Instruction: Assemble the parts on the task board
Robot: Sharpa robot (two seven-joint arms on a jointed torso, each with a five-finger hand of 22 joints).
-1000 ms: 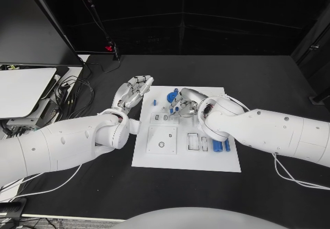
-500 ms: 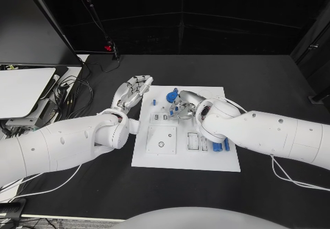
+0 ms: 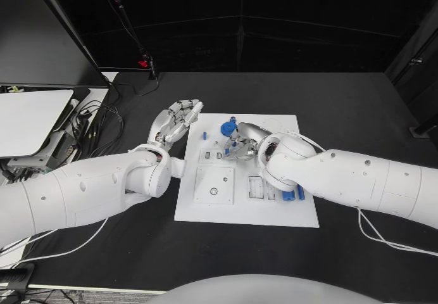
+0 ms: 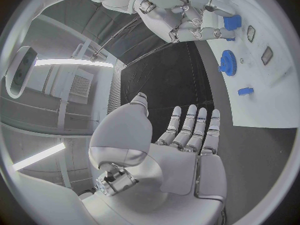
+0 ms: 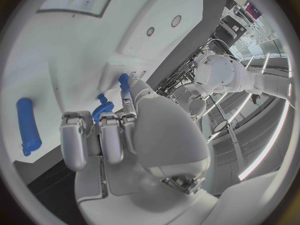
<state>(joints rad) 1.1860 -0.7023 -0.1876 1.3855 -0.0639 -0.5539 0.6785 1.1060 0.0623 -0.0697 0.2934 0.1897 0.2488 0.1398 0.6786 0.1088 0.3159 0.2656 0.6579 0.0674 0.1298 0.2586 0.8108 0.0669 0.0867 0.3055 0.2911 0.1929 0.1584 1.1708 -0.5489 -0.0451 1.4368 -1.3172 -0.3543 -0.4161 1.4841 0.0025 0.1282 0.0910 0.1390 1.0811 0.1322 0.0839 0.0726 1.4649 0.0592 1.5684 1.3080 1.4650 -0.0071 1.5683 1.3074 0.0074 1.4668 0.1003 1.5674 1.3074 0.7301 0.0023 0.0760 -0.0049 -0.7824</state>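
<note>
The white task board (image 3: 274, 212) lies mid-table. At its far end a blue gear (image 3: 228, 130) and a small blue piece (image 3: 206, 135) lie on it, and a blue peg (image 3: 233, 120) stands there. My right hand (image 3: 241, 140) hovers over that end with its fingers curled in and a small blue piece between their tips. Its fingertips (image 4: 215, 32) are close to the peg (image 4: 232, 22) and apart from the gear (image 4: 228, 62). My left hand (image 3: 176, 120) is spread flat off the board's far left corner, holding nothing (image 4: 184, 140). A blue cylinder (image 5: 26, 126) lies on the board.
Two long blue parts (image 3: 292, 193) lie at the board's right edge by my right forearm. Square and slotted recesses (image 3: 215, 186) sit in the board's middle. Cables (image 3: 100, 120) and a white device (image 3: 27, 120) crowd the table's left side.
My right arm has drifted slightly left over the board, its hand staying by the gear and peg. The left hand has not moved.
</note>
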